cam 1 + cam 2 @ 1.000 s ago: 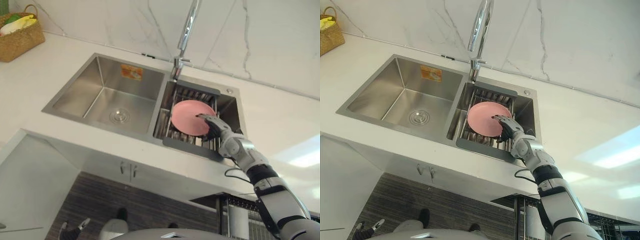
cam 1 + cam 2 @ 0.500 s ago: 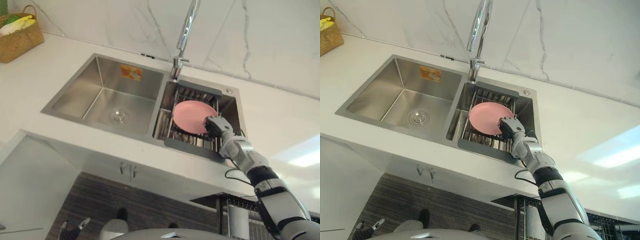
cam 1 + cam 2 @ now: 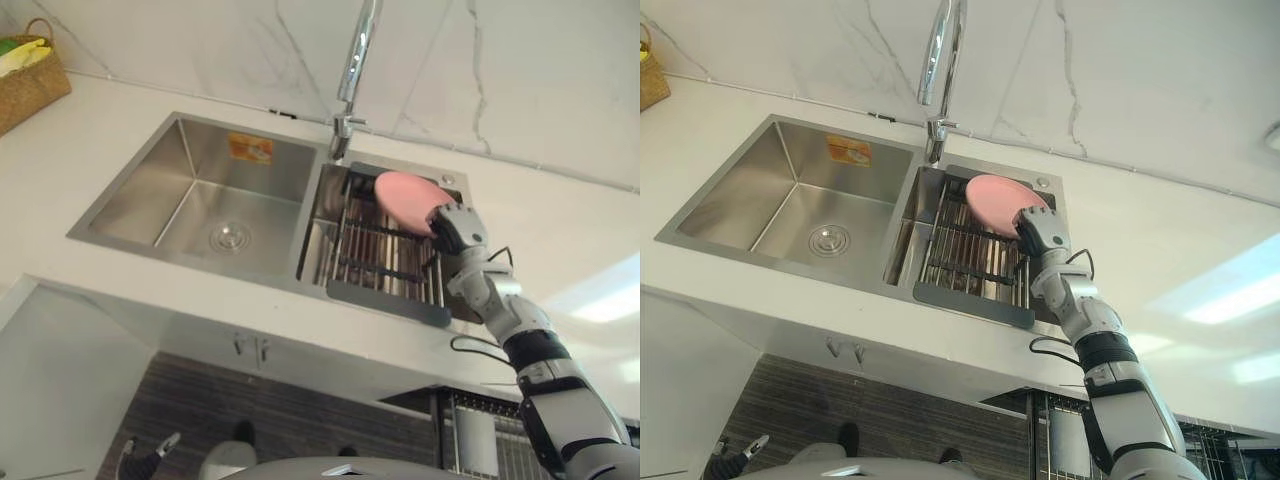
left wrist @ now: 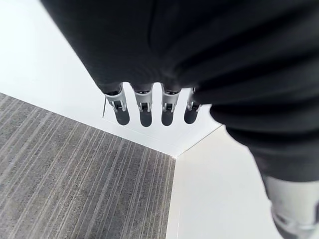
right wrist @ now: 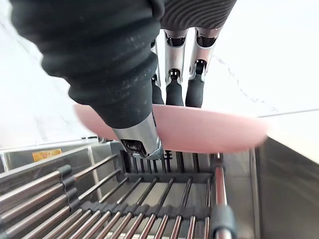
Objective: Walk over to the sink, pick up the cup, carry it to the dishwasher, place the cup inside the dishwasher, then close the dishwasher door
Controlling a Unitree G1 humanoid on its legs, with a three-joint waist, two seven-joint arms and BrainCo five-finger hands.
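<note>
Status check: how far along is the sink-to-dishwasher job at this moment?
Done: the robot is at the sink, and the right hand has its fingers pinched on a pink plate, not a cup. In hand: the plate is held above the rack in the right basin. Left: carrying it to the dishwasher, placing it inside and closing it. The left hand hangs open, idle, over the floor.

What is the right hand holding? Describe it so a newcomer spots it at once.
Find the steel double sink in the white counter; its right basin holds a wire rack. Above the rack's far end the right hand pinches a pink plate, the one pink thing among bare metal.
</note>
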